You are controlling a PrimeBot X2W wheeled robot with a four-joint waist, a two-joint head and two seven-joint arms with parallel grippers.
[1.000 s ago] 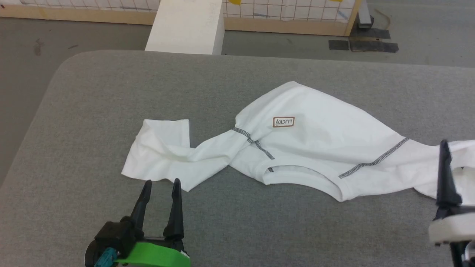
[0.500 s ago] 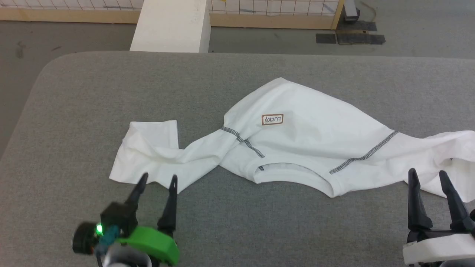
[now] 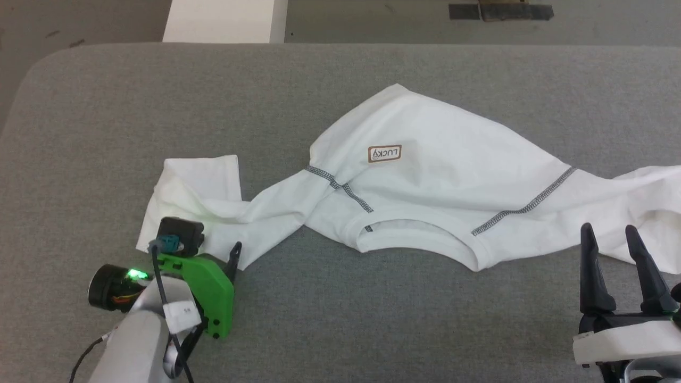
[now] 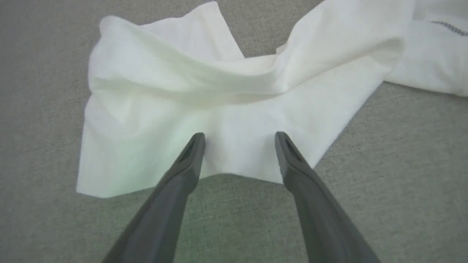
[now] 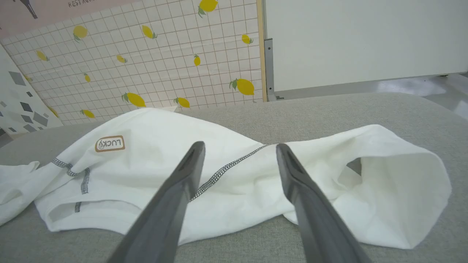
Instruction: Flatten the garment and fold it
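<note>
The garment (image 3: 436,181) is a white long-sleeved shirt lying rumpled across the grey table (image 3: 106,106), collar toward me, with its "LUCKY" patch (image 3: 384,153) facing up. One sleeve (image 4: 164,102) is twisted out to the left, and my left gripper (image 3: 218,249) hangs open over that sleeve's near edge (image 4: 239,137), fingertips just above the cloth with nothing between them. At the lower right my right gripper (image 3: 608,229) stands open, pointing at the other sleeve (image 5: 384,182), whose cuff end gapes; the fingers (image 5: 240,146) are short of the fabric.
A white box (image 3: 223,24) stands on the floor beyond the table's far edge. The table's rounded corner (image 3: 32,64) is at the far left. A lemon-patterned tiled wall (image 5: 164,65) and a pale panel (image 5: 365,40) stand beyond the table.
The head camera has tipped down, shifting the whole picture. My left gripper has advanced and pitched down over the left sleeve's edge. The right gripper has turned so that both its fingers show.
</note>
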